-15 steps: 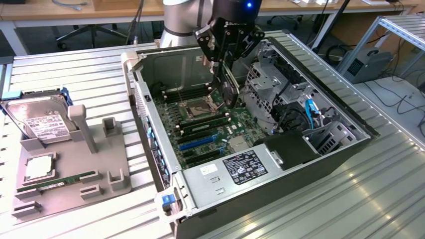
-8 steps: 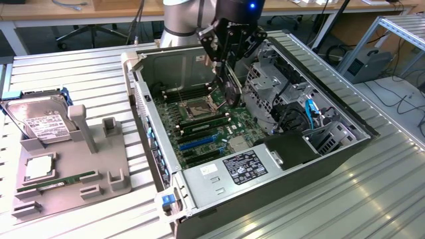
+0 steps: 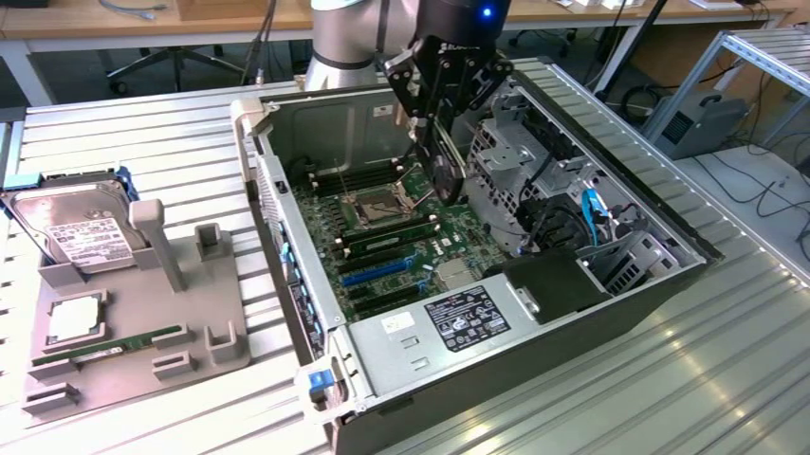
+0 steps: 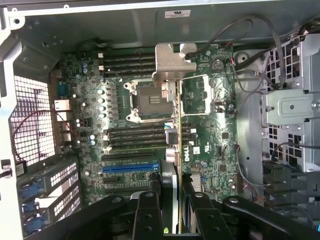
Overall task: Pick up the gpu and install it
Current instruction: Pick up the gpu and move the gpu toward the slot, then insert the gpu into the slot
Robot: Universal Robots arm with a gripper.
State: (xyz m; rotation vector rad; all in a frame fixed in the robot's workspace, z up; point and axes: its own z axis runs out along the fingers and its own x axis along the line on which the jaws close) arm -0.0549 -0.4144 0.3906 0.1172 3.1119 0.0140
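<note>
The gpu [image 3: 443,171] is a thin dark card hanging on edge inside the open computer case [image 3: 266,171], over the motherboard [image 3: 393,237] beside the empty processor socket [image 3: 379,204]. My gripper [image 3: 441,114] is shut on its upper edge. In the wrist view the gpu [image 4: 179,145] appears edge-on between my gripper [image 4: 172,200] fingers, its pale metal bracket [image 4: 172,62] at the far end. It hovers above the motherboard [image 4: 215,115], clear of the blue expansion slot [image 4: 130,168].
A metal drive cage [image 3: 506,161] and cables stand close beside the card on the exterior view's right. The power supply [image 3: 462,318] sits at the case's near end. On a grey fixture [image 3: 139,313] to the exterior view's left lie a hard drive [image 3: 79,232], a processor [image 3: 76,318] and a green memory stick [image 3: 108,346].
</note>
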